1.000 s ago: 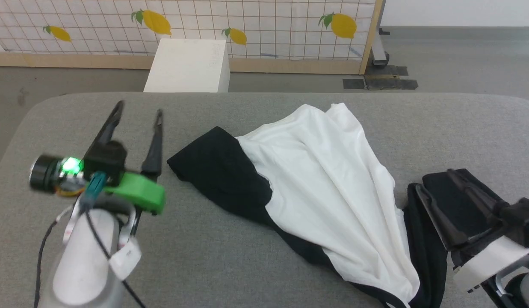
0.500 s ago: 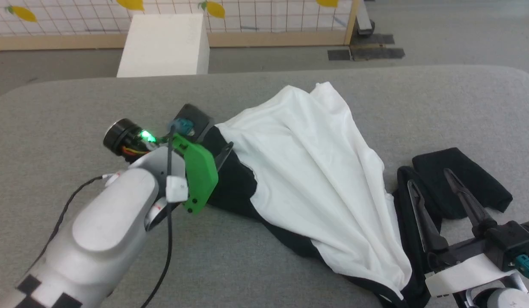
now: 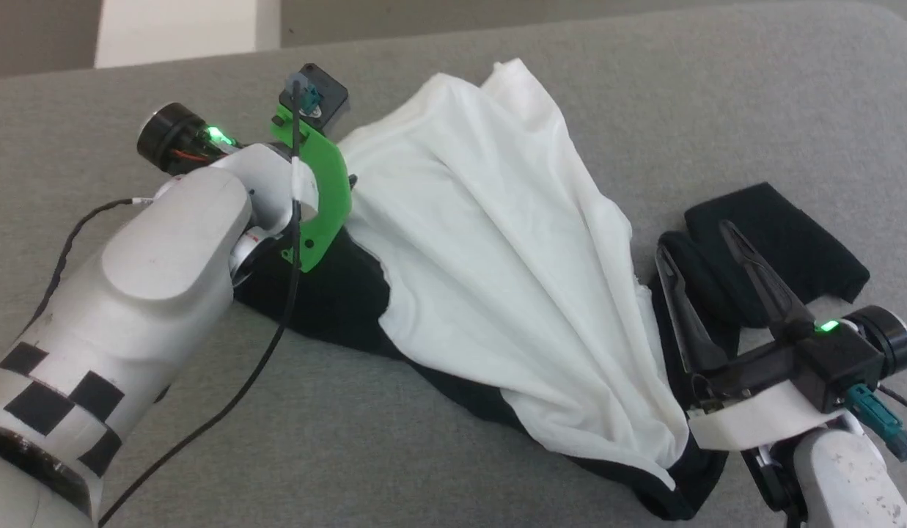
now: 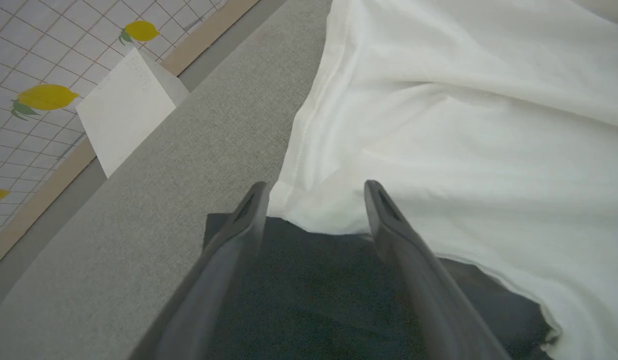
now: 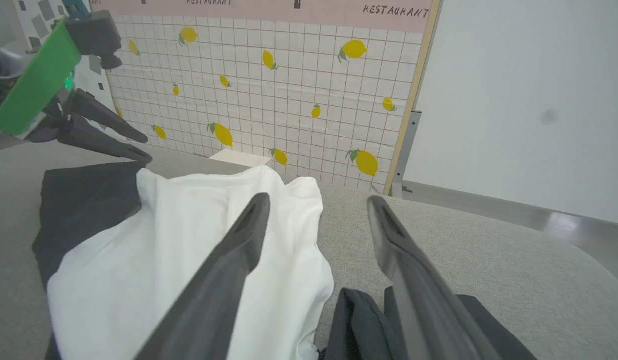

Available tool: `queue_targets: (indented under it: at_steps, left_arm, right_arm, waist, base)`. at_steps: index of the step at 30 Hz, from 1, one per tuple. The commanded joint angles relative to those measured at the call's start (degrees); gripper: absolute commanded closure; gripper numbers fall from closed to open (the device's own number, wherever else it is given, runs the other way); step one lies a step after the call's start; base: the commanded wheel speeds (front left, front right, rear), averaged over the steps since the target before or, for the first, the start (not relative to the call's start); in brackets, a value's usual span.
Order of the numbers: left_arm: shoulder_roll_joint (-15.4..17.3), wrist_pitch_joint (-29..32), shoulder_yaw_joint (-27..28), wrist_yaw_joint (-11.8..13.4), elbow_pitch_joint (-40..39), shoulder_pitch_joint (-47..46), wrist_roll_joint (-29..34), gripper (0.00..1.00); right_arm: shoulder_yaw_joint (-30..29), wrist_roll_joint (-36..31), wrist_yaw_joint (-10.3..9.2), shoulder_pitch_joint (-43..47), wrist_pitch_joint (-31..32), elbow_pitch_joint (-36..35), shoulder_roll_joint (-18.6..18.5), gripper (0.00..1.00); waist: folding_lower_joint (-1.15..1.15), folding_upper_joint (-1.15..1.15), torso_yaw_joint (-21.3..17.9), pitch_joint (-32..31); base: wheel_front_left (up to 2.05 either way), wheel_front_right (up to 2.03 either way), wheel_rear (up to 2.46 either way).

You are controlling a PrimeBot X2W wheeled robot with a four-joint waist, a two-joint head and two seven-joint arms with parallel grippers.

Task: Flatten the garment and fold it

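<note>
Left claw (image 4: 314, 186) spread above the shirt's (image 3: 497, 242) black sleeve (image 4: 313, 280), my right claw (image 3: 693, 236) spread at the other, poised, I judge, to pull it flat.

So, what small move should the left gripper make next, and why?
Probably lower the left gripper and close it on the sleeve: it hangs open right over that black cloth, and the shirt lies bunched, not flat.
</note>
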Motion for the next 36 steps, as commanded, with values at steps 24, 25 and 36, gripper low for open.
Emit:
queue_targets:
  at_steps: [24, 25, 36]
  left_arm:
    - [9.5, -0.2, -13.8, -0.1, -10.5, -21.4, -1.6, 1.00]
    - [9.4, -1.1, -13.8, -0.1, -9.4, -22.6, -0.5, 1.00]
    - [6.1, -7.2, -14.1, 1.0, 14.9, -16.3, 3.0, 1.00]
  right_arm:
    - [-1.4, -1.3, -0.09, -3.1, -1.2, -2.8, 4.5, 0.00]
    - [-1.3, -1.4, -0.09, -3.4, -1.2, -3.0, 4.7, 0.00]
    - [-0.6, -1.7, -0.09, -4.8, -1.2, -5.0, 7.0, 0.00]
  waist:
    - [0.00, 0.00, -7.7, 9.4]
    - [0.00, 0.00, -8.3, 9.8]
    - [0.00, 0.00, -14.8, 14.2]
  base:
    - [0.00, 0.00, 0.00]
    - [0.00, 0.00, 0.00]
    - [0.00, 0.00, 0.00]
